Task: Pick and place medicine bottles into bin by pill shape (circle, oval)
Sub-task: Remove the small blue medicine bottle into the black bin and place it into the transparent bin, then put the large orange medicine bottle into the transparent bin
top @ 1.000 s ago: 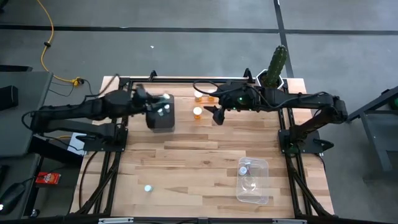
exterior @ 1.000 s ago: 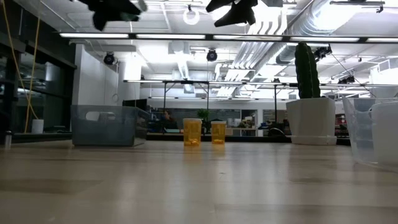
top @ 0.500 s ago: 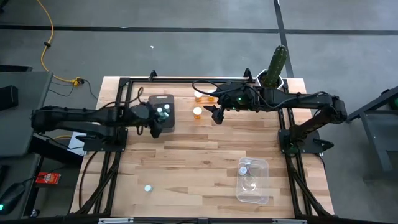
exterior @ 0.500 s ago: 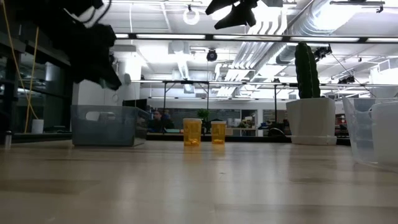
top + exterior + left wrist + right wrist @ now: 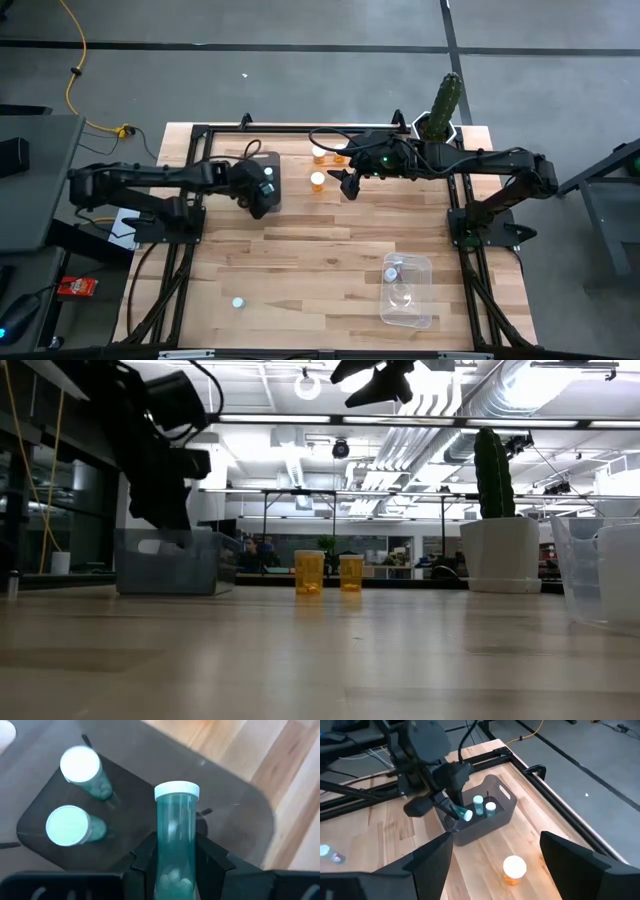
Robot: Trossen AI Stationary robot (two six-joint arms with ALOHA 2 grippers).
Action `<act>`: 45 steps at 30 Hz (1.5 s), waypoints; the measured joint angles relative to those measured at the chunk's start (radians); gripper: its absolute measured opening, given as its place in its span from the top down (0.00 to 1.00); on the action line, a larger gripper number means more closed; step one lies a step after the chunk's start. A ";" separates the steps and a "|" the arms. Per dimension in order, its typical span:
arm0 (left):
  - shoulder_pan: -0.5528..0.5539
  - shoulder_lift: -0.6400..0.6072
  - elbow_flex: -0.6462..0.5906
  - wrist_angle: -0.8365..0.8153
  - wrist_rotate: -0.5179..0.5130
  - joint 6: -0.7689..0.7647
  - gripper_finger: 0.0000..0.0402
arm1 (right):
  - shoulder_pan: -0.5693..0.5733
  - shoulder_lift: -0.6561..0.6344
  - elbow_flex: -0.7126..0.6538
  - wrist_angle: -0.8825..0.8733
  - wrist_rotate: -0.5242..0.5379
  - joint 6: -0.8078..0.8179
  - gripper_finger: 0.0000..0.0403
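Left gripper point(image 5: 262, 192) is over the dark grey bin point(image 5: 250, 160) at the back left of the table, and its fingers are clamped on a teal bottle point(image 5: 174, 842). The left wrist view shows it plainly: white cap pointing away from the wrist, small pale pills inside, body pinched between the two dark fingers point(image 5: 215, 862). Below it, two more teal bottles point(image 5: 82, 770) stand on the bin floor side by side, caps up. In the right wrist view the held bottle point(image 5: 461, 813) sits tilted at the bin's point(image 5: 492, 827) near rim, the two standing ones point(image 5: 484, 806) just behind it.

Over to the right gripper point(image 5: 347, 184), hovering high near the back centre, fingers spread wide with nothing between them. Just beside it are the orange bottles: one white-capped bottle point(image 5: 317, 181) stands on the wood and another point(image 5: 320, 154) farther back, with what looks like a third standing next to that, though the overhead view is too small to be sure. In the low view two orange bottles point(image 5: 309, 572) stand near each other beyond the bin point(image 5: 170, 561).

At the front right sits the clear bin point(image 5: 407, 291) with a small bottle point(image 5: 392, 270) inside. One lone teal-capped bottle point(image 5: 238, 302) rests at the front left, well apart from everything. The cactus point(image 5: 446, 100) stands at the back right corner
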 joint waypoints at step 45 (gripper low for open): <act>0.012 -0.186 0.092 -0.004 0.084 0.003 0.63 | 0.000 0.000 0.000 -0.016 0.000 -0.002 0.27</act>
